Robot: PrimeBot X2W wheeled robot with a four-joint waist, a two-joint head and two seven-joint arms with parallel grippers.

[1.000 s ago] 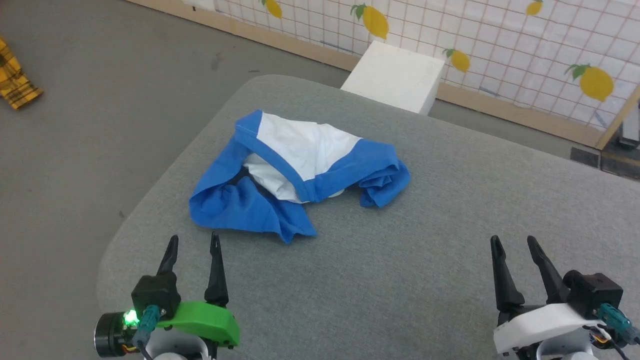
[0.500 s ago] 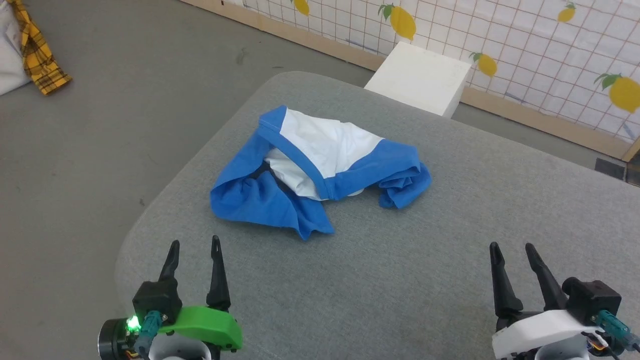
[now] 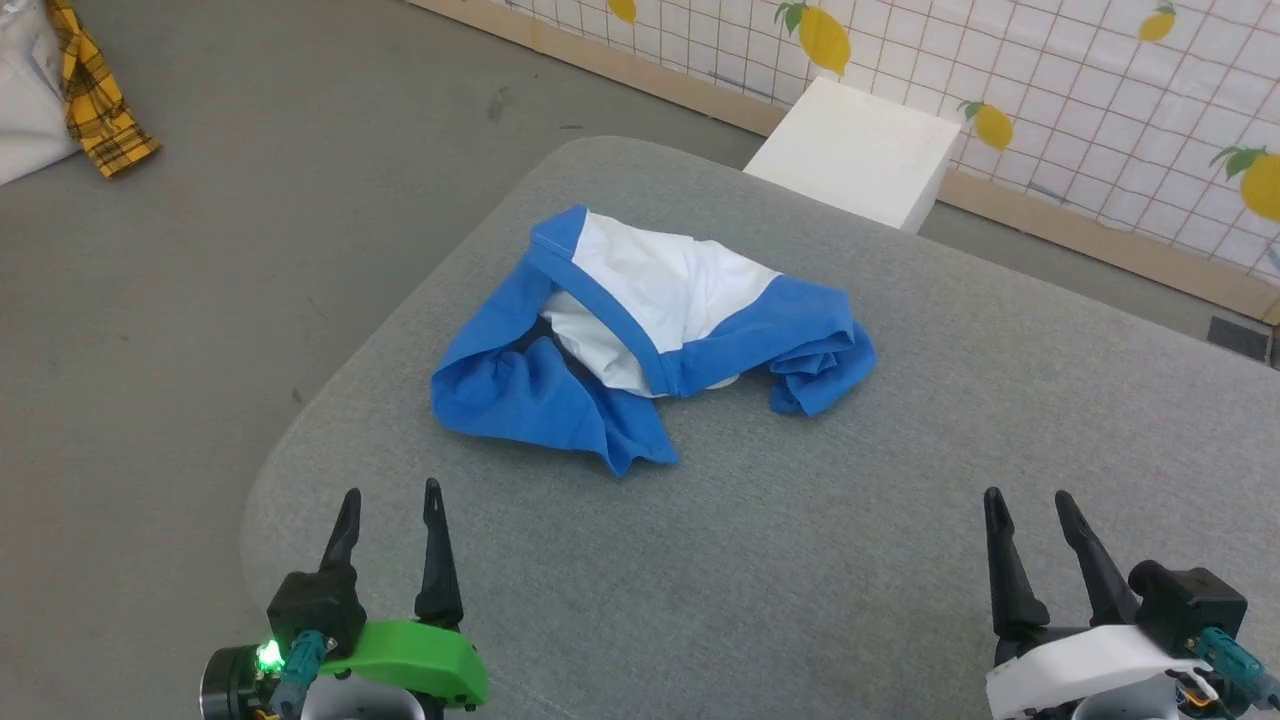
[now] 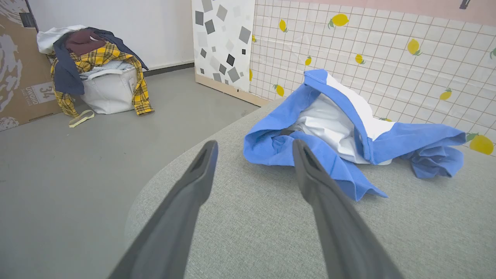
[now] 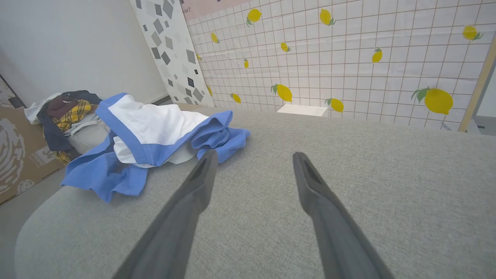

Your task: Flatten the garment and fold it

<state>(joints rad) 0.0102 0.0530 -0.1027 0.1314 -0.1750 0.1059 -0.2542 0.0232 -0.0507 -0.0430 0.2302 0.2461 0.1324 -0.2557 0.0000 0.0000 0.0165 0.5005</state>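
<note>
The left end effector (image 3: 391, 490) is at about 7 o'clock in the head view. Its two dark fingers are spread apart and hold nothing, over the near part of the grey tabletop (image 3: 800, 560). The right end effector (image 3: 1026, 494), at about 5 o'clock, is also open and empty. The garment (image 3: 650, 330) lies crumpled on the tabletop, at 1 o'clock from the left end effector and 11 o'clock from the right one, apart from both. Its white part is on top, with blue cloth bunched at both ends. Beyond the tabletop, at 1 o'clock, a white box (image 3: 860, 150) stands before the lemon-patterned wall (image 3: 1100, 80). At 10 o'clock a yellow checked cloth (image 3: 100, 110) hangs over a white container on the floor (image 3: 200, 260).
</note>
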